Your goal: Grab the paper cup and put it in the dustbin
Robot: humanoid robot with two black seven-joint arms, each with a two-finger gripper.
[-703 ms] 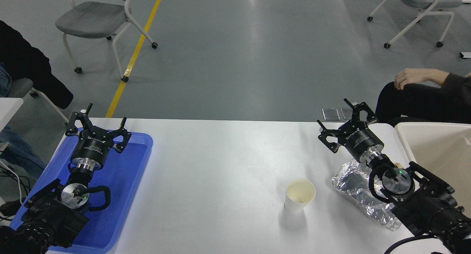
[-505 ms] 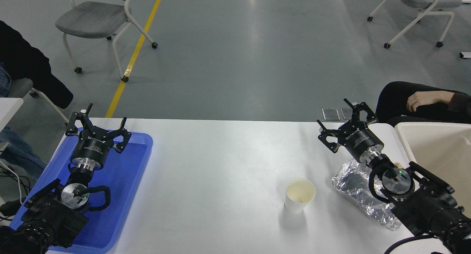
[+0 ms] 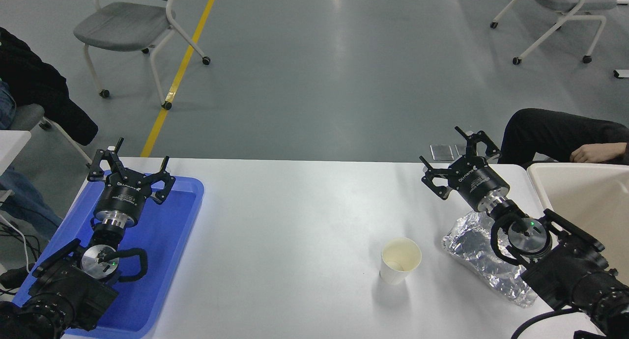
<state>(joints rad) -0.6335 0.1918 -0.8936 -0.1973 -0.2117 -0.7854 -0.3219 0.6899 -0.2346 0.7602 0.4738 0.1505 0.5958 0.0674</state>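
Observation:
The white paper cup (image 3: 400,260) stands upright on the white table (image 3: 295,221), right of centre, its cream inside showing. The cream-beige dustbin (image 3: 585,201) is at the right edge, cut off by the frame. My right gripper (image 3: 454,152) is open and empty above the table's far right, beyond and to the right of the cup, apart from it. My left gripper (image 3: 130,164) is open and parked over the blue tray at the lower left.
A crumpled silver foil packet (image 3: 484,255) lies under my right arm, between cup and dustbin. A blue plastic tray (image 3: 167,240) lies at the left. A seated person's leg and hand (image 3: 587,153) are just beyond the dustbin. Chairs stand on the floor beyond.
My right gripper has shifted slightly away from me and to the left. The person's hand has dropped lower and moved right. The cup has not moved.

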